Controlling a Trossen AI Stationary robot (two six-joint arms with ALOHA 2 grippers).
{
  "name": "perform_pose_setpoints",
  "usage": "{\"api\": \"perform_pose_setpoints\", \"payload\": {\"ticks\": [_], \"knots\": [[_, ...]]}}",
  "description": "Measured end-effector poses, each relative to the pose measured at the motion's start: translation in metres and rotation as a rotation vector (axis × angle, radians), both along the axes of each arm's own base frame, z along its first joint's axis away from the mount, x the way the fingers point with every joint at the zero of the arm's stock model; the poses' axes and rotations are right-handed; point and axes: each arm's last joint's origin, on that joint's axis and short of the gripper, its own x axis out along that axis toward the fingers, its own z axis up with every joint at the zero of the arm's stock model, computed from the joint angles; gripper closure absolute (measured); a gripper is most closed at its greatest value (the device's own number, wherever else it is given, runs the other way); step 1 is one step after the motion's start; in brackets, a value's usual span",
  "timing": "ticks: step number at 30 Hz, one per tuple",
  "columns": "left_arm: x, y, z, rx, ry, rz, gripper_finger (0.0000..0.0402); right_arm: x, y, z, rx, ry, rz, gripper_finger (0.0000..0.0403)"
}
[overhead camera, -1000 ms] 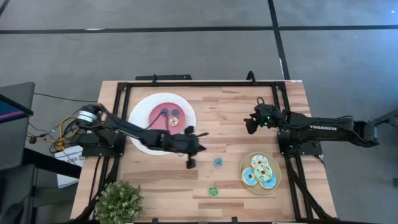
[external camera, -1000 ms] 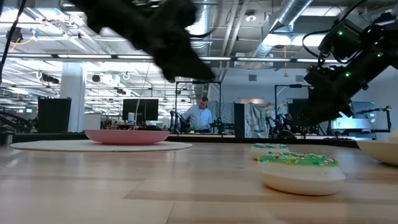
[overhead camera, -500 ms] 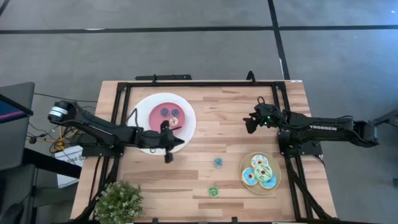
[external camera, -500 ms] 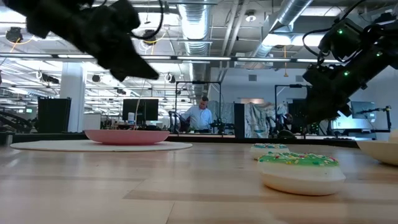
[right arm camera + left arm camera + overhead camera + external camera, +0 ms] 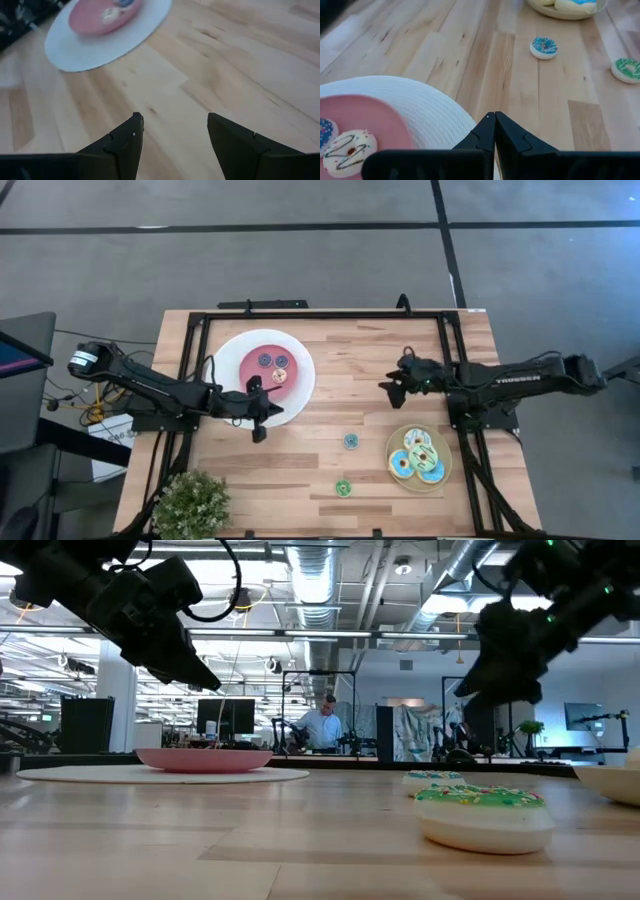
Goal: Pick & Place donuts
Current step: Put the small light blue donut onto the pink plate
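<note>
The wooden table (image 5: pixel 330 370) carries a big white plate with a pink centre (image 5: pixel 300 385) on its left half and a round tan plate (image 5: pixel 446 458) near the right front corner. A potted plant (image 5: pixel 190 502) stands at the near left corner.

The left gripper (image 5: pixel 259 432) hangs just off the near edge of the white plate, its fingers (image 5: pixel 487 135) pressed together with nothing between them. The right gripper (image 5: pixel 386 388) hovers over bare wood right of centre, its fingers (image 5: pixel 127 137) spread wide and empty.

The larger donuts (image 5: pixel 418 455), iced blue, white and pale green, lie piled on the tan plate, near and to the right of the right gripper and well apart from it. Three small donuts (image 5: pixel 272 367) sit on the pink centre of the white plate, just beyond the left gripper's fingers, not touching them. A small teal donut (image 5: pixel 351 441) lies on bare wood between the two plates, and a small green donut (image 5: pixel 343 488) lies nearer the front edge; both are apart from either gripper.

In the low view, a person (image 5: pixel 322 728) sits far back in the room.
</note>
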Motion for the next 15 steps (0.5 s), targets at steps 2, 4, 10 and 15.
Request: {"api": "perform_pose_setpoints", "payload": {"ticks": [2,4,10,15], "knots": [[0.0,0.0,0.0,0.001,0.005,0.0,0.04,0.011,0.008,0.007,-0.013,0.033,0.022,0.0193],[0.0,0.0,-0.001,0.002,0.008,0.0,0.04,0.023,0.016,0.012,-0.002,0.087,0.04,0.0193],[-0.007,0.002,-0.006,0.001,0.082,0.056,0.04,0.058,0.04,0.023,0.035,0.341,0.092,0.0193],[-0.015,0.002,0.001,0.003,0.063,0.102,0.04,0.082,0.057,0.027,0.026,0.435,0.153,0.0193]]}}
